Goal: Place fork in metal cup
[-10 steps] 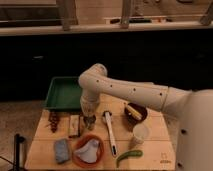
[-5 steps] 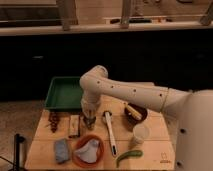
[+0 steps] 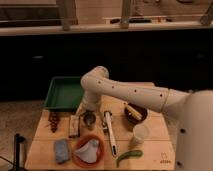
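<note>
Gripper: the gripper (image 3: 84,108) hangs low over the far-left part of the table (image 3: 150,150), at the near edge of the green tray (image 3: 61,93); it is wide open and holding nothing.
Metal cup: the metal cup (image 3: 89,120) stands upright just near of the gripper, mouth up and dark inside.
Fork: the long pale-handled utensil I take for the fork (image 3: 109,133) lies flat just right of the metal cup, running near to far, apart from the gripper.
Handling: by my judgement it is light, stiff and smooth, and apt to swivel if pinched off-centre.
Where to hold: mid-handle, across its narrow width; it lies low against the wood.
Tipping risk: the cup looks small and light, so a knock from the fork could topple it.
Neighbours: a snack bar (image 3: 74,126) lies left of the cup, an orange bowl (image 3: 89,151) near of it, and the pale cup (image 3: 140,134) well to the right.
</note>
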`<state>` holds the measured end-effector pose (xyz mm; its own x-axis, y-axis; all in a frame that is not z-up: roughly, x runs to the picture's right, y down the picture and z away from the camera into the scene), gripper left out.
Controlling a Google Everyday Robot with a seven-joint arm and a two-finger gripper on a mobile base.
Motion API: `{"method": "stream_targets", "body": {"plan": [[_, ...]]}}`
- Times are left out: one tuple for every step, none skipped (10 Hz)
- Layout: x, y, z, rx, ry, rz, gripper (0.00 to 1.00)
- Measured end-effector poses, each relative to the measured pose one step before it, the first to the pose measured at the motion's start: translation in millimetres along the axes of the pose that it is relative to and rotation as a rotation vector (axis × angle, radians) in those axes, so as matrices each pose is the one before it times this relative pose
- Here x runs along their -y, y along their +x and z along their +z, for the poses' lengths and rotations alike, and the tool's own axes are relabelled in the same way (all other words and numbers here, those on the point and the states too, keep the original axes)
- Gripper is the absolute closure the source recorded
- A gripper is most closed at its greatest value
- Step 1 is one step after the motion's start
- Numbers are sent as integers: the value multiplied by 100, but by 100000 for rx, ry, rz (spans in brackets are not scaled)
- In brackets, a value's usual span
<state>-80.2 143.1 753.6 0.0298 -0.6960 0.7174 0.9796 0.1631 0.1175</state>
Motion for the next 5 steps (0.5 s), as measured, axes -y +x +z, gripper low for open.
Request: {"method": "stream_targets", "body": {"plan": [[44, 10, -25, 81, 35, -122, 20], [-33, 20, -66, 87, -78, -27, 20], [-47, 33, -43, 101, -96, -24, 20], [29, 39, -47, 52, 23, -165, 20], [-11, 46, -28, 0, -58, -168, 20]]}}
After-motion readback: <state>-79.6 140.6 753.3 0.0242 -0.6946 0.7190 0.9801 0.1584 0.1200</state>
